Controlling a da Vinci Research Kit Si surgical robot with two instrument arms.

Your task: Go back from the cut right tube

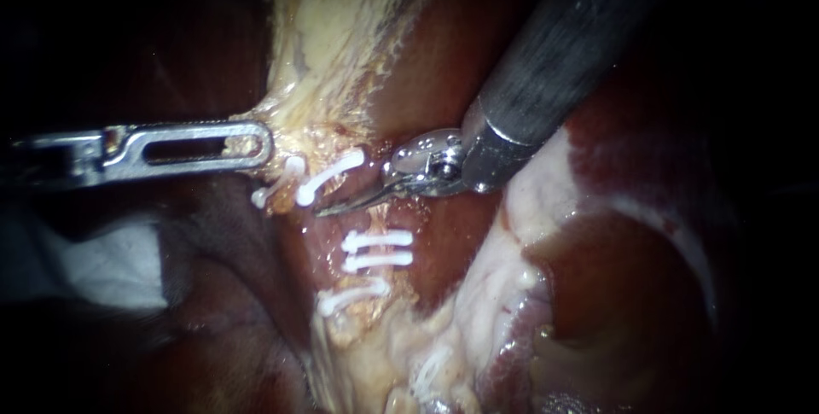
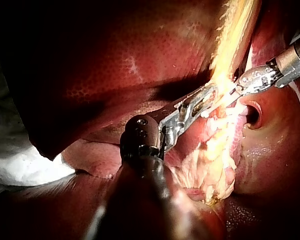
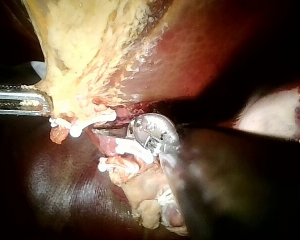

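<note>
Bench trial: the right instrument (image 1: 328, 209), its shaft entering from 1 o'clock, lies with its slim blades pressed together and holding nothing. Its tips rest in the gap where the right tube (image 1: 375, 249) appears parted, between one white clip (image 1: 331, 173) at 12 o'clock of the tips and a pair of clips (image 1: 384, 238) at 5 o'clock. The left instrument (image 1: 261, 146), reaching in from 9 o'clock, pinches a band of yellow fatty tissue (image 1: 324, 30) and holds it taut. A clean retreat likely means keeping the blades closed and drawing straight back along the shaft toward 1 o'clock, so the tips snag neither clip nor stump. The liver (image 1: 435, 64) is wet and glossy, and would probably tear under a scrape. Room is tight: pale tissue (image 1: 529, 226) crowds the shaft at 4 o'clock, and white gauze (image 1: 111, 273) lies at 8 o'clock.
</note>
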